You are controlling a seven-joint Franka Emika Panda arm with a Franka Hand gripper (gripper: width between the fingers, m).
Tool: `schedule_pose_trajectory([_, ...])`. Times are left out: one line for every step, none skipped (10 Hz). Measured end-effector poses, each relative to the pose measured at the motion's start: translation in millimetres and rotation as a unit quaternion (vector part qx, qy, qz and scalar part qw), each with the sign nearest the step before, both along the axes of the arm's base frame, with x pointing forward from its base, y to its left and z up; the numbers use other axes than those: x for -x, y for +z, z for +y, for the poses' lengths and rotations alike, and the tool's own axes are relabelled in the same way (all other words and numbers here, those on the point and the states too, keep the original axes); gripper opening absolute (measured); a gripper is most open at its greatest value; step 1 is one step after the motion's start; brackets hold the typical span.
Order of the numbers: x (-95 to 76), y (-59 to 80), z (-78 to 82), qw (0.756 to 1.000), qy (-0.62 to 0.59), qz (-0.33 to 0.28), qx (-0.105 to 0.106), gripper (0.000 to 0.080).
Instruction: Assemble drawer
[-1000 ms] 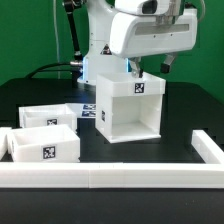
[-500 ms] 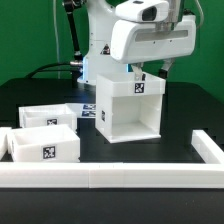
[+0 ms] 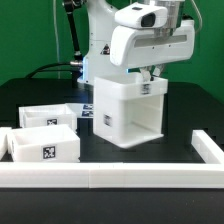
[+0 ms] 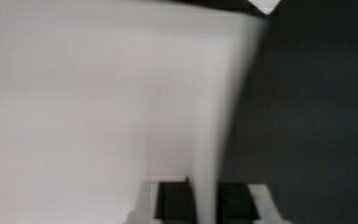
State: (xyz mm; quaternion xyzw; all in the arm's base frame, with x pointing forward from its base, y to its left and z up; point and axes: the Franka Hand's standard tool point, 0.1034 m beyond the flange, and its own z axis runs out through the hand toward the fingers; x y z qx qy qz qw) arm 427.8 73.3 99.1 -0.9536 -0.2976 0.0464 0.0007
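Note:
The drawer's tall open-fronted box housing stands at the table's middle, slightly tilted, its open front facing the exterior view. My gripper comes down from above onto the housing's top edge right of its middle and is shut on the tagged front band. In the wrist view the white wall fills most of the picture and its edge runs between my gripper's two dark fingers. Two shallow white trays lie at the exterior view's left, one further back and one nearer, each with a square tag.
A long white rail borders the table's front and turns up along the exterior view's right. The marker board lies flat between the trays and the housing. The arm's white body hangs above the housing.
The housing has shifted and tipped a little toward the exterior view with my gripper on it, and its top tag is still mostly visible. The arm's hand has come down slightly.

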Motion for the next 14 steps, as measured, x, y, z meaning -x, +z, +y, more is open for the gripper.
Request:
schedule_pose_trajectory([0.0,-0.1,0.1,1.000,0.000,0.000,0.000,0.0038])
schedule_pose_trajectory([0.0,-0.1,0.1,1.000,0.000,0.000,0.000,0.0038])
schedule_pose_trajectory([0.1,-0.1,0.1,1.000,0.000,0.000,0.000,0.0038])
schedule_pose_trajectory([0.1,-0.1,0.2,1.000,0.000,0.000,0.000,0.0038])
schedule_pose_trajectory([0.1,-0.1,0.2,1.000,0.000,0.000,0.000,0.0038])
schedule_pose_trajectory([0.1,-0.1,0.2,1.000,0.000,0.000,0.000,0.0038])
schedule_pose_trajectory([-0.3,0.0,0.2,1.000,0.000,0.000,0.000,0.0038])
schedule_pose_trajectory([-7.5,0.7,1.7,1.000,0.000,-0.003,-0.001,0.0038])
schedule_pose_trajectory([-20.8,0.0,4.3,1.000,-0.001,-0.005,-0.003,0.0038])
schedule_pose_trajectory([-38.3,0.2,5.7,1.000,-0.003,-0.012,-0.007,0.0038])
schedule_pose_trajectory([-52.8,0.2,5.4,1.000,-0.007,-0.018,-0.010,0.0038])
schedule_pose_trajectory([-69.7,0.4,6.4,0.999,-0.015,-0.025,-0.013,0.0038])
schedule_pose_trajectory([-83.7,0.6,8.1,0.999,-0.024,-0.032,-0.015,0.0038])
schedule_pose_trajectory([-96.3,0.6,8.1,0.999,-0.024,-0.038,-0.017,0.0038])
